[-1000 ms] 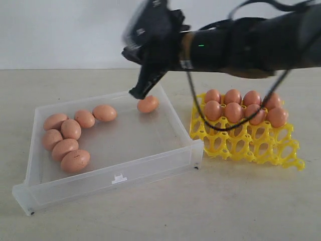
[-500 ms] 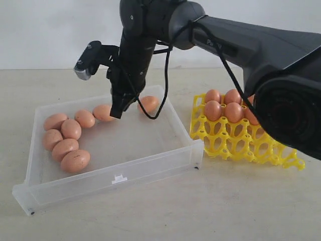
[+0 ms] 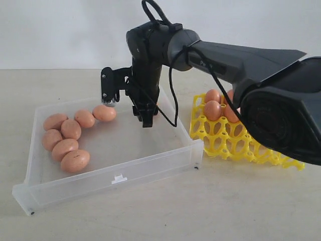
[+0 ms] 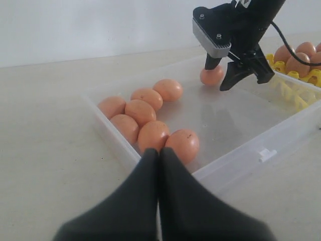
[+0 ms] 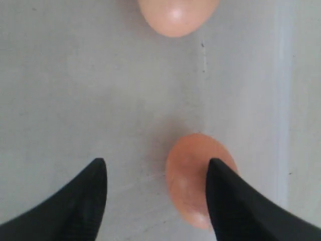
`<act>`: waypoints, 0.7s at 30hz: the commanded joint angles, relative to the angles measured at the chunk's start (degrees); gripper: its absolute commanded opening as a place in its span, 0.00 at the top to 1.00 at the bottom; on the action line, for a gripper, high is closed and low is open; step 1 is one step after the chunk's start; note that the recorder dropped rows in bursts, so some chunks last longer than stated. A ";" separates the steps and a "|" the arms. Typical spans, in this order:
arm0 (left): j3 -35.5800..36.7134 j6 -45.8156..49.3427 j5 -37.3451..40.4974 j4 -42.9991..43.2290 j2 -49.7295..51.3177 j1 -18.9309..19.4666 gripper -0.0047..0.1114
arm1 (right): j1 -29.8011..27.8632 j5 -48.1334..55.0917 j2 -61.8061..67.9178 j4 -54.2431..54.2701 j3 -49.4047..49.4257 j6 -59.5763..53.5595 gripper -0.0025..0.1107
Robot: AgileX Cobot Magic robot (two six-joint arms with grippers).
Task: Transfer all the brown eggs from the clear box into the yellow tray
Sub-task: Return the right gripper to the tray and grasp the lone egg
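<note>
The clear box (image 3: 150,168) holds several brown eggs (image 3: 70,129) bunched at its left end. One more egg (image 5: 198,175) lies alone in the far right corner, hidden by the arm in the exterior view. My right gripper (image 3: 143,114) reaches down into that corner. It is open (image 5: 158,165), with the lone egg (image 4: 212,75) under it, close to one fingertip (image 5: 220,181) and not held. The yellow tray (image 3: 241,150) stands right of the box with several eggs (image 3: 212,109) in its back cups, partly hidden by the arm. My left gripper (image 4: 159,152) is shut and empty, outside the box's near wall.
The right arm (image 3: 235,55) crosses above the tray and the box's right wall. Another egg (image 5: 175,15) lies further along the box floor from the right gripper. The beige tabletop (image 3: 225,206) surrounds the box and tray.
The right arm has swung over the box and come down at the lone egg in the far right corner. Its jaws have gone from shut to open. No eggs have moved.
</note>
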 commanded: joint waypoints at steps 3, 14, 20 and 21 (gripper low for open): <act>-0.15 0.03 -0.02 -0.44 -0.17 -0.01 1.00 | -1.54 -5.70 1.03 -0.33 0.08 -0.19 0.48; -0.15 0.03 -0.02 -0.44 -0.17 -0.01 1.00 | -2.99 -5.54 2.56 1.88 0.43 1.74 0.48; -0.15 0.03 -0.02 -0.44 -0.17 -0.01 1.00 | -3.09 -3.05 2.70 2.74 0.43 12.80 0.80; -0.15 0.03 -0.02 -0.44 -0.17 -0.01 1.00 | -3.09 -2.13 2.70 2.74 0.43 13.19 0.89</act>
